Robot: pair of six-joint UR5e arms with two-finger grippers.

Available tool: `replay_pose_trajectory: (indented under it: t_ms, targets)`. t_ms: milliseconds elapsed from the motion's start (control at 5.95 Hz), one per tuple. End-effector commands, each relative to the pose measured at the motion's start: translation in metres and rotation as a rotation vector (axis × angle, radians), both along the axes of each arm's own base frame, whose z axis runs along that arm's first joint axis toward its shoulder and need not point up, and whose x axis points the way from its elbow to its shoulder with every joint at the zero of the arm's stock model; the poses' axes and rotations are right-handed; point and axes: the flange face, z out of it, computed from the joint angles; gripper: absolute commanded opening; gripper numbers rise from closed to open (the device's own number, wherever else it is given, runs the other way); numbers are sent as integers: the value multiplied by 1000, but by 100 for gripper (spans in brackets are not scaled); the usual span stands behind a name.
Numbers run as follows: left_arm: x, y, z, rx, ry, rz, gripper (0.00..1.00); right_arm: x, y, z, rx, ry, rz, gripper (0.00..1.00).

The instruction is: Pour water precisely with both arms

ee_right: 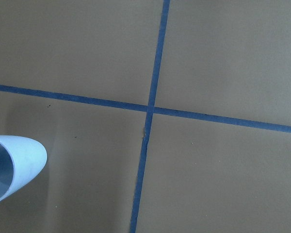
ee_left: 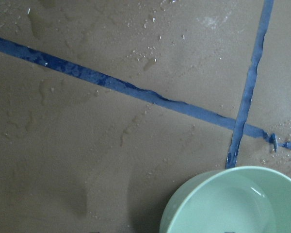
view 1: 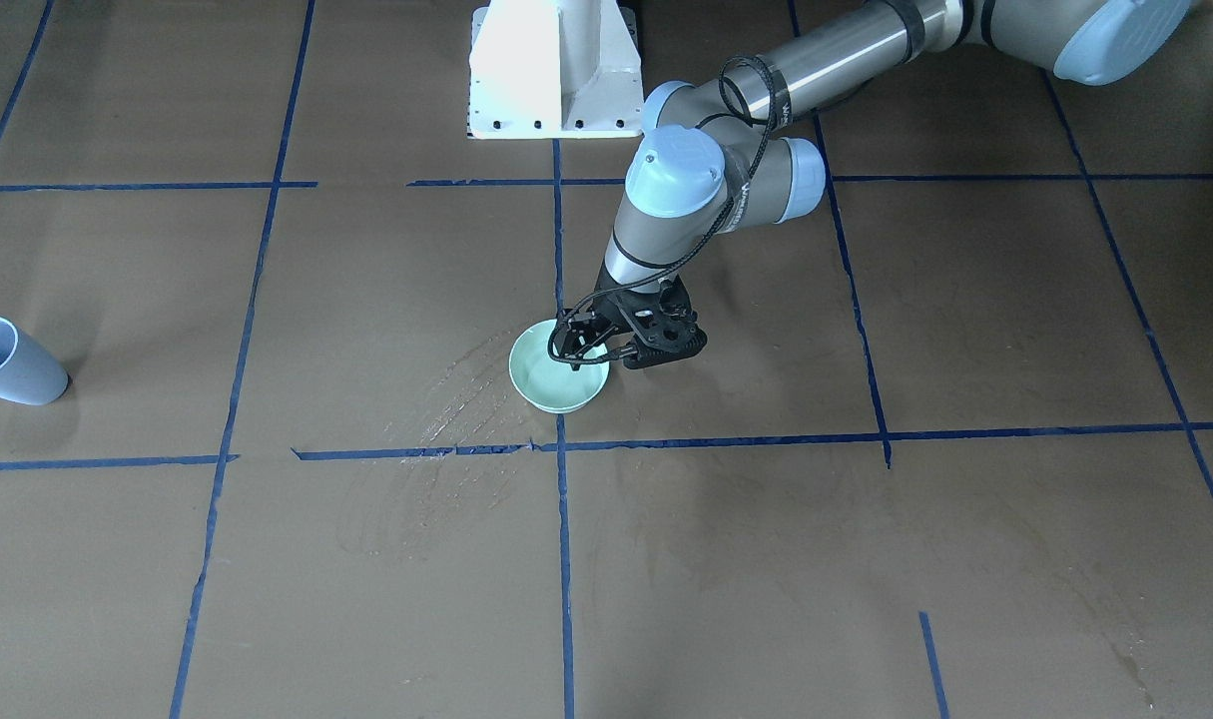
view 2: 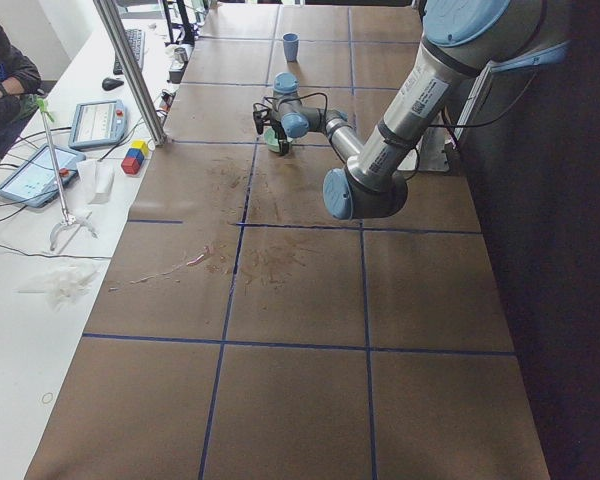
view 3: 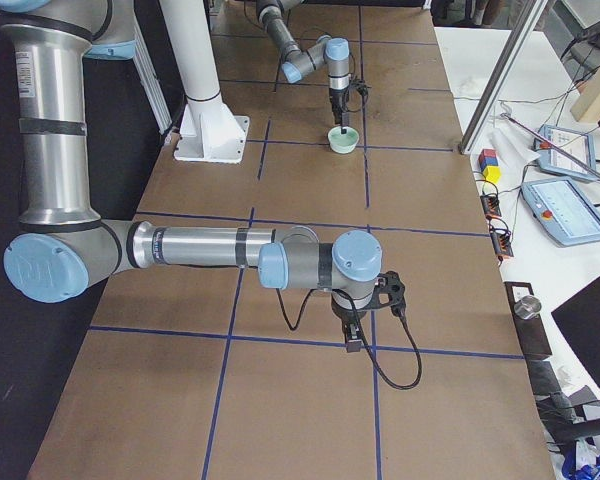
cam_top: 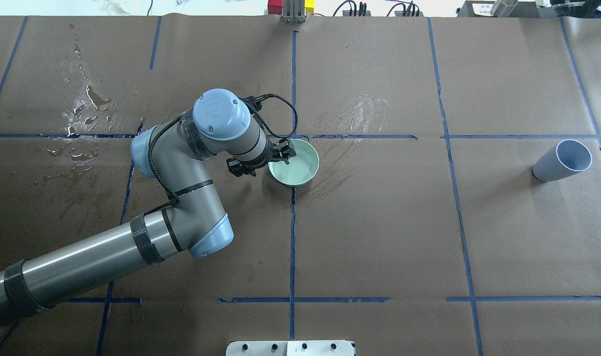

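Farthest to my left, a wet patch (cam_top: pixel 85 106) glistens on the brown paper covering the table (cam_top: pixel 379 237). My left arm (cam_top: pixel 181 173) comes in from that side and bends at the elbow, with the wrist pointing down near the middle of the table. My left hand (cam_top: pixel 284 152) is at the left rim of a pale green bowl (cam_top: pixel 307 170), with its fingers right on the edge. They are not clamped on the rim, only set around it. The bowl stands on a line of blue tape (cam_top: pixel 293 237), just on my side of a crossing. My left wrist view shows only part of the bowl, with a glossy inside, and none of my fingers. Thin streaks (cam_top: pixel 352 116) of wet fan out over the paper just right of the bowl.

Well apart from it, far to the right, a light blue cup (cam_top: pixel 560 162) stands upright with its mouth open to the ceiling. My right arm (view 3: pixel 195 246) shows only in the side view, with its forearm level above the table. My right hand (view 3: pixel 352 340) points down over a tape line. I cannot tell whether it is open or closed. The cup lies at the lower left edge of that wrist's view.
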Motion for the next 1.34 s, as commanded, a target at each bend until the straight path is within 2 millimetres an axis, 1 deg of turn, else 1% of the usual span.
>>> replay_pose_trajectory:
  t_ms: [0,168,336,504,840,1008,1176]
  targets:
    - [5,6,0,1,0,13,40,0,1,1,-1,0,0,100]
    - [5,7,-1,5,2,15,11,0,1,1,-1,0,0,100]
    - [4,7,-1,6,2,16,5,0,1,0,1,0,0,100]
    - [3,6,0,6,1,14,4,1,2,-3,7,0,2,100]
    - [-2,2,-3,5,6,7,4,2,3,-3,7,0,4,100]
    - [-20,-7,-10,-1,23,2,3,2,3,-3,7,0,4,100]
    - [-54,-17,7,-57,49,39,2,2,5,-1,5,0,4,100]
